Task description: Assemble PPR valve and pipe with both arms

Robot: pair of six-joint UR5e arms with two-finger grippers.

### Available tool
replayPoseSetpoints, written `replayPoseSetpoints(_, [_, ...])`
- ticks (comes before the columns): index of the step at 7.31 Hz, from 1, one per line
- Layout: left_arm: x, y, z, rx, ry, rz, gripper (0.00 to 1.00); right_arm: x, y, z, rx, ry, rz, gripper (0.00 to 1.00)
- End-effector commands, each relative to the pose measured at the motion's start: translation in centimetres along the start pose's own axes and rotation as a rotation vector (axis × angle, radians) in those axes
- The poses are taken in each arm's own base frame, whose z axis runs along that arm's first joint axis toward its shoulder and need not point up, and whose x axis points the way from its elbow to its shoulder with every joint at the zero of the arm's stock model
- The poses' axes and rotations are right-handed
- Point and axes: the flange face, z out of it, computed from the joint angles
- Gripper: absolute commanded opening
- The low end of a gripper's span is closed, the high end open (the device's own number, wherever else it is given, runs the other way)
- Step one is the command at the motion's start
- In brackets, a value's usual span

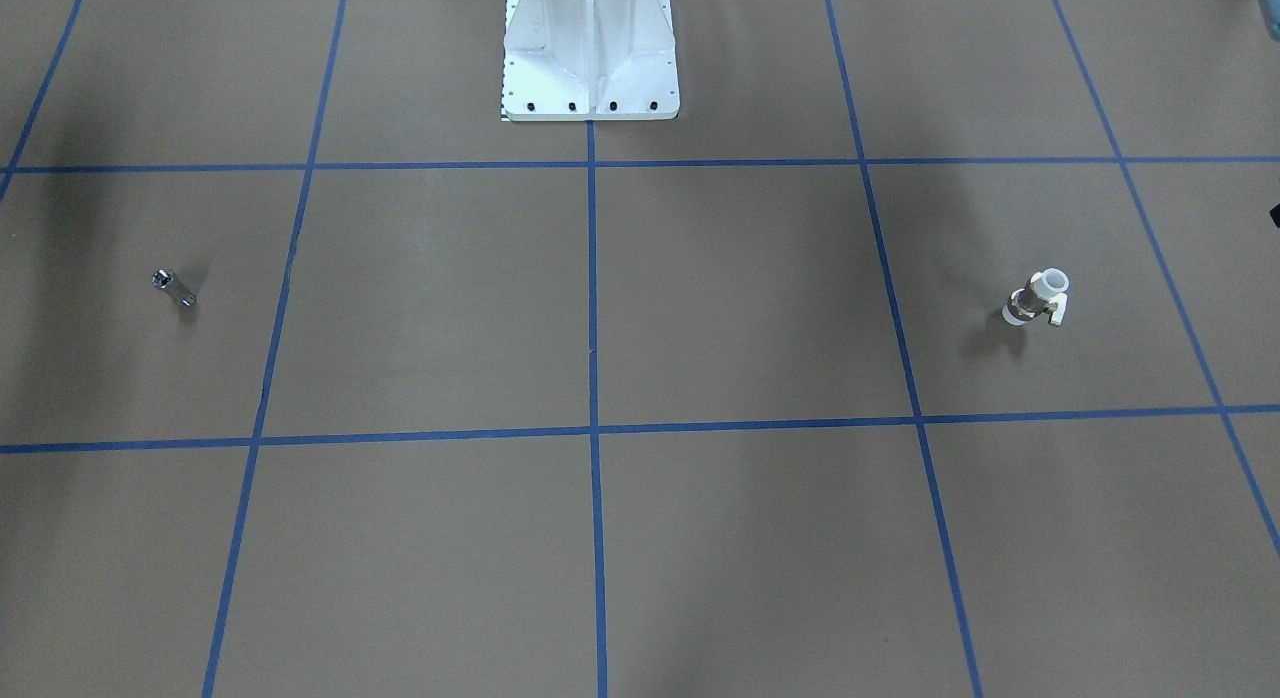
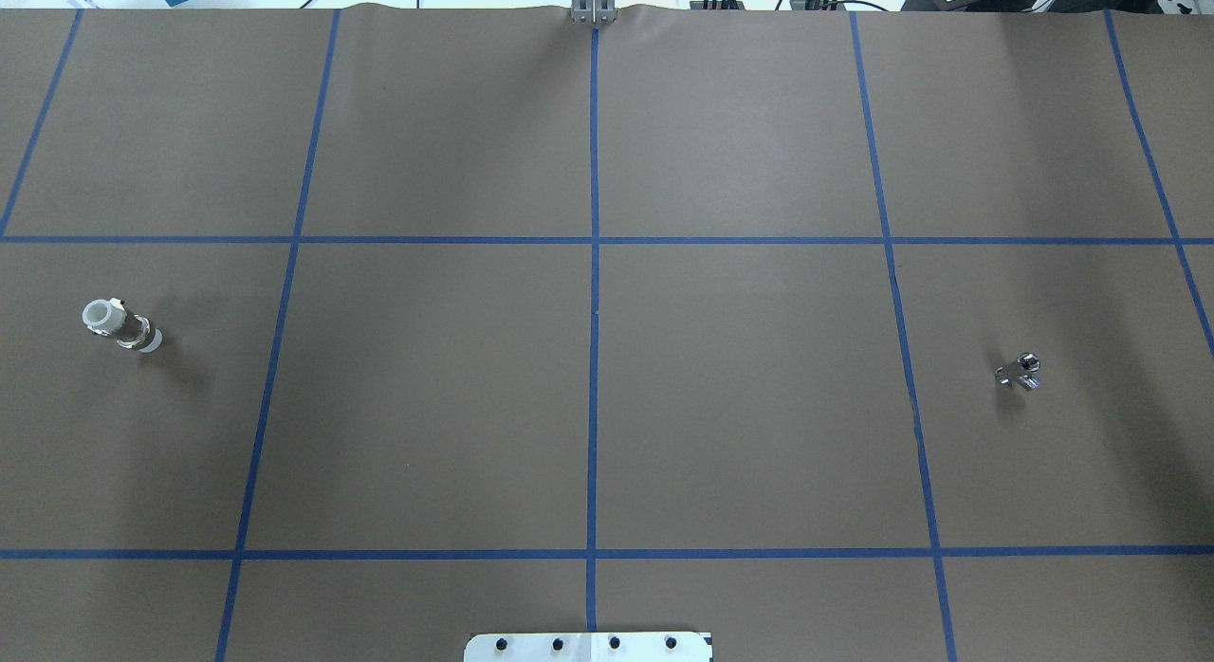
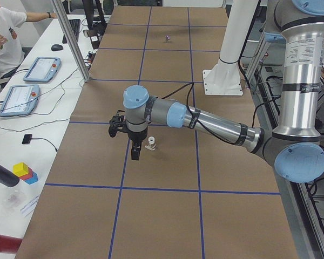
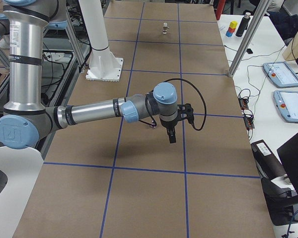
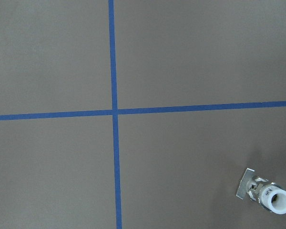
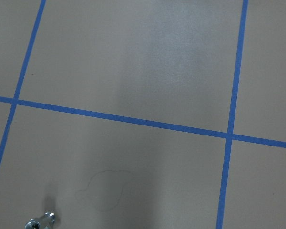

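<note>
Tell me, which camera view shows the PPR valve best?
The left wrist view: the PPR valve is largest there, with its white end and metal middle clear. The front-facing and overhead views show it small, both side views show it tiny, and the right wrist view misses it.

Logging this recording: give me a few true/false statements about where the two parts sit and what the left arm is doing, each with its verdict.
1. The PPR valve and the pipe sit in different taped squares of the table. True.
2. The valve is on the robot's right side. False: it is on the robot's left; the pipe is on the right.
3. The left hand holds the valve off the table. False: the valve stands on the table beside the hand.
4. Blue tape lines cross the brown table cover. True.
</note>
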Motion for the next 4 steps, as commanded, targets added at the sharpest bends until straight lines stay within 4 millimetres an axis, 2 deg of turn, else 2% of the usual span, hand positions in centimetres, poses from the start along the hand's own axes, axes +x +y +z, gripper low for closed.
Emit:
replayPoseSetpoints(1, [-0.14, 0.27, 0.25, 0.005, 0.008, 0.010, 1.00, 0.15, -0.06, 0.16, -0.002, 0.003, 0.001, 0.99])
replayPoseSetpoints(4, [-0.17, 0.20, 0.27, 0.005, 0.005, 0.010, 1.00, 0.48, 0.46, 0.27, -0.004, 0.006, 0.004, 0.99])
